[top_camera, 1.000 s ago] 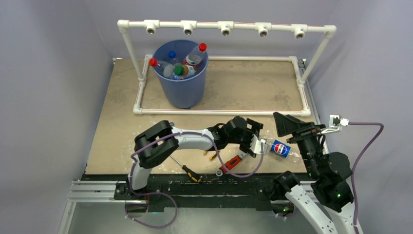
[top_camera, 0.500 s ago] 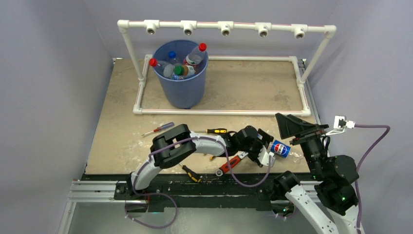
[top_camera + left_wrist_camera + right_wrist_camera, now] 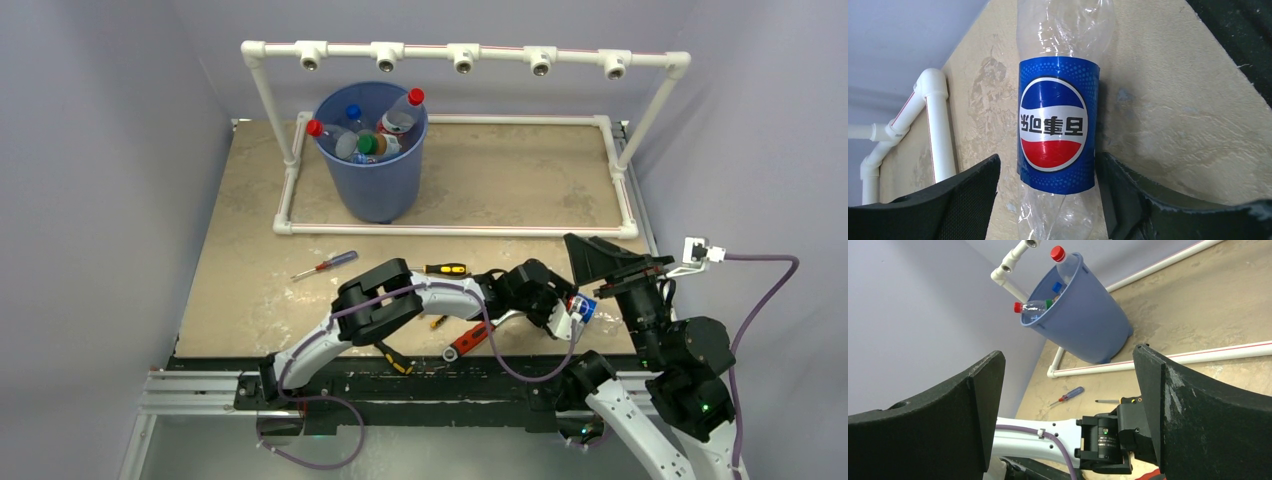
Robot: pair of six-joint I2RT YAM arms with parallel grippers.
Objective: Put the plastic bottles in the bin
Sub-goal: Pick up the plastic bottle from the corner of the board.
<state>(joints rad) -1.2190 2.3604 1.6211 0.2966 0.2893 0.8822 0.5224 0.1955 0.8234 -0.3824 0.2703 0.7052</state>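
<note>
A crushed clear bottle with a blue Pepsi label (image 3: pixel 1053 125) lies on the table at the near right, and a bit of it shows in the top view (image 3: pixel 586 308). My left gripper (image 3: pixel 1048 165) is open, with one jaw on each side of the bottle at its label; in the top view it (image 3: pixel 570 312) is stretched far to the right. My right gripper (image 3: pixel 610 262) is open and empty, held above the table just right of the bottle. The blue bin (image 3: pixel 372 150) stands at the back left, holding several bottles with red, blue and green caps; it also shows in the right wrist view (image 3: pixel 1083 310).
A white pipe frame (image 3: pixel 460 52) surrounds the bin and the back of the table. A blue-and-red screwdriver (image 3: pixel 325 264), a black-and-yellow screwdriver (image 3: pixel 440 269), a red-handled wrench (image 3: pixel 468 340) and another screwdriver (image 3: pixel 392 357) lie near the left arm.
My left arm has stretched to the right along the near edge, and its open jaws now straddle the Pepsi bottle. The right arm has shifted only slightly.
</note>
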